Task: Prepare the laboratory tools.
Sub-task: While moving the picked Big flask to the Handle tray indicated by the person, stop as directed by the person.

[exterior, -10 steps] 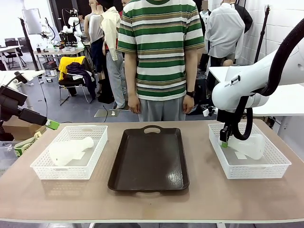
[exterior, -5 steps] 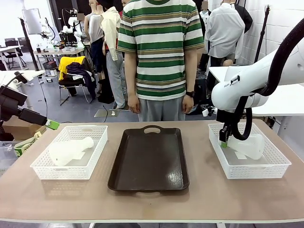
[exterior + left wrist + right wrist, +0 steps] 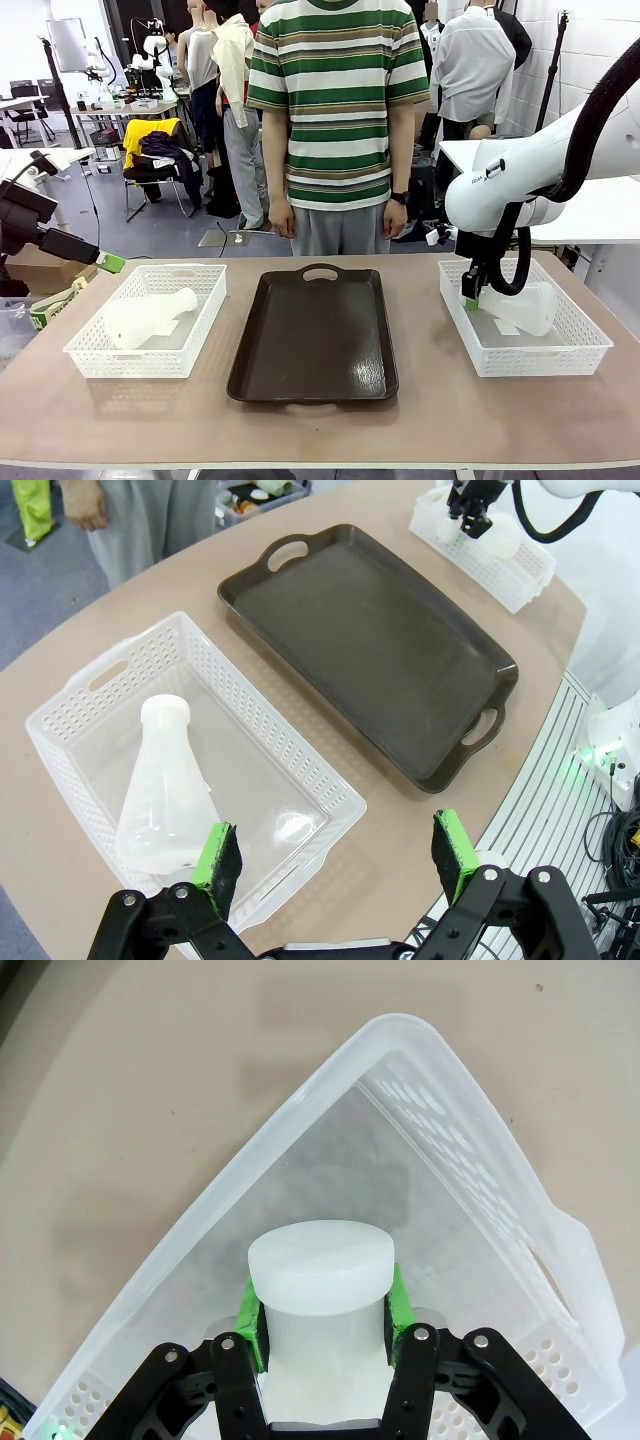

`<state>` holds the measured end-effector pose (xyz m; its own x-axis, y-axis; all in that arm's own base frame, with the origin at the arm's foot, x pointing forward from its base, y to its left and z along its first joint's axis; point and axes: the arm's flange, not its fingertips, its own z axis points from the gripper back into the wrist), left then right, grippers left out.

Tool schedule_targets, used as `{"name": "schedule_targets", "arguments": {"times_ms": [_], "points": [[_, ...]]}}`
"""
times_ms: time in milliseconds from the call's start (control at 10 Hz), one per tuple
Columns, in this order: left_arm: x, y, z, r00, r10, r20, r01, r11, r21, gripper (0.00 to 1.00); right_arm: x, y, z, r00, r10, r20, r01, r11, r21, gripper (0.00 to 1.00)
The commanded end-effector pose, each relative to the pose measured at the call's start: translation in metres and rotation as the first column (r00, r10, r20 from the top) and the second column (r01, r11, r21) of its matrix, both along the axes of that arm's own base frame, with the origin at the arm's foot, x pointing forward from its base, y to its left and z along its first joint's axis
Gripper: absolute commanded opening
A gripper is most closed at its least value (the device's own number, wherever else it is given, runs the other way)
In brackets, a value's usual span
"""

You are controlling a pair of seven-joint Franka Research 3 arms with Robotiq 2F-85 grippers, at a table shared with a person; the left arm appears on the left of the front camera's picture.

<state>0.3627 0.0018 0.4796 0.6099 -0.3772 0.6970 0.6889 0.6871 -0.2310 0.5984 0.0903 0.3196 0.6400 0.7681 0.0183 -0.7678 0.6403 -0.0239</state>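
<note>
Right wrist view: the neck of the right flask [image 3: 318,1260] is clamped between the pads of the right gripper [image 3: 320,1315], inside the right basket [image 3: 421,1037]. In the left wrist view, the left flask [image 3: 165,800] is seen laid sideways in the left basket [image 3: 262,715], ahead of the wide-spread left gripper [image 3: 335,848], untouched.

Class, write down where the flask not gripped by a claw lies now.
In the front view the free flask lies on its side in the white basket on the robot's left, just left of the dark tray.
</note>
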Motion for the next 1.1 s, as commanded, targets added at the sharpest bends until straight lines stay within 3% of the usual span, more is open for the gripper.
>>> {"name": "schedule_targets", "arguments": {"times_ms": [0,1000], "points": [[0.0022,0.003,-0.0019,1.0,-0.02,0.013,0.02,1.0,-0.011,1.0,0.0004,-0.0003,-0.0004,1.0,0.003,0.003,-0.003,1.0,-0.001,0.0],[0.0022,0.003,-0.0019,1.0,-0.02,0.013,0.02,1.0,-0.011,1.0,0.0004,-0.0003,-0.0004,1.0,0.003,0.003,-0.003,1.0,-0.001,0.0]]}}
